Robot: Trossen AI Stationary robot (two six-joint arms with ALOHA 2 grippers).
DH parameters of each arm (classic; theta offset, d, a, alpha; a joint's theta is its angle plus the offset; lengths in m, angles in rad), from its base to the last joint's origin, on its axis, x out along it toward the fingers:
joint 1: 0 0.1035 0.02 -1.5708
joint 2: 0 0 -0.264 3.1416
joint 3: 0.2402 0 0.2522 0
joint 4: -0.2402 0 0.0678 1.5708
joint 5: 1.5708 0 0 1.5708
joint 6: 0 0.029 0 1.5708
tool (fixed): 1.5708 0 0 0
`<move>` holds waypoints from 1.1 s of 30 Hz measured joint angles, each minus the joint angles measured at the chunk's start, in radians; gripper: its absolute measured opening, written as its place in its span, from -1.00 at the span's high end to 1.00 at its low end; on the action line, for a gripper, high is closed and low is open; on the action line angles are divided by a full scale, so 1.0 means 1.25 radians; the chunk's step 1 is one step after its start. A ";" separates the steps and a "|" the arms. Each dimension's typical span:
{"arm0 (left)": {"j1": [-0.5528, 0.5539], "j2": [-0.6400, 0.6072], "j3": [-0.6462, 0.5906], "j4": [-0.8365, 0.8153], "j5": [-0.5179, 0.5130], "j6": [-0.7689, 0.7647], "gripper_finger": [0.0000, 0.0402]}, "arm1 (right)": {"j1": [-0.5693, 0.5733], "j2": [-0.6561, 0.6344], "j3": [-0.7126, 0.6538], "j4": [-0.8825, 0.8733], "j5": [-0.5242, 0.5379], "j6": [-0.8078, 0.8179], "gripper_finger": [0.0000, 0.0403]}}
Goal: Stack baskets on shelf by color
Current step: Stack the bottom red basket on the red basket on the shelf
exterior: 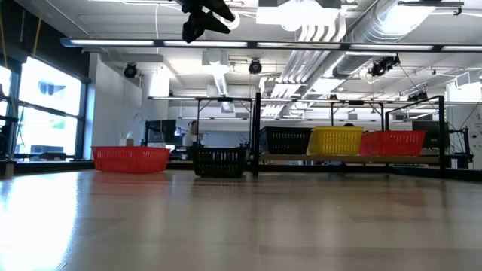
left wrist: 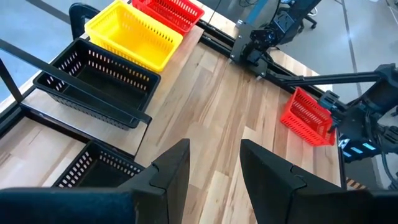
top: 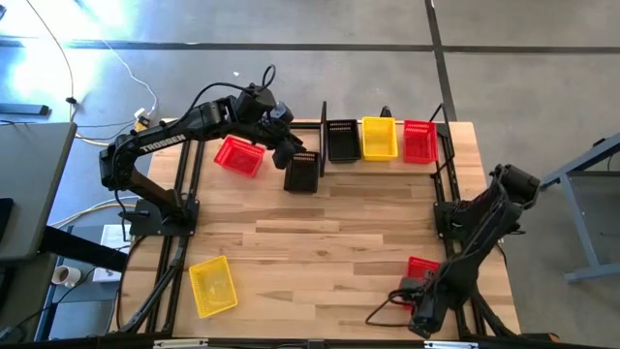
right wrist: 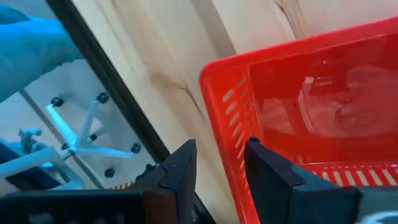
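Observation:
The shelf [top: 324, 136] stands at the far edge and holds one black basket [top: 343, 140], one yellow [top: 379, 138] and one red [top: 419, 142] side by side. Left of it, a second black basket [top: 302, 172] and a red one [top: 238, 155] rest on the table. My left gripper [left wrist: 214, 149] hovers open above that black basket [left wrist: 87, 171], touching nothing. A yellow basket [top: 213, 286] lies near the near left corner. My right gripper [right wrist: 219, 144] is open at a red basket [top: 422, 268] by the near right edge, its fingers on either side of one wall. My right gripper straddles the red basket's wall near a corner [right wrist: 231, 127], one finger inside the basket and one outside. Bare wood shows between the outer finger [right wrist: 183, 165] and the wall. Whether the inner finger touches the wall I cannot tell. The basket sits flat on the table.
The middle of the wooden table [top: 329, 242] is bare. Black frame rails [top: 179, 194] run along both arm bases. In the low view the left gripper [exterior: 203, 19] is high above the baskets. An office chair base [right wrist: 87, 134] shows on the floor beyond the table edge.

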 joint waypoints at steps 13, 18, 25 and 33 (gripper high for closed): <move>0.000 0.000 0.000 0.000 0.000 -0.004 0.35 | 0.005 0.046 0.000 -0.003 0.000 0.043 0.86; 0.000 0.000 0.000 0.000 0.000 -0.004 0.35 | 0.004 0.023 0.003 0.005 0.015 0.049 0.92; 0.000 0.000 0.000 0.000 0.000 -0.004 0.35 | 0.002 -0.018 0.051 -0.010 0.137 0.021 0.99; 0.000 0.000 0.000 0.000 0.000 -0.004 0.35 | -0.058 -0.083 0.076 -0.019 0.255 -0.100 1.00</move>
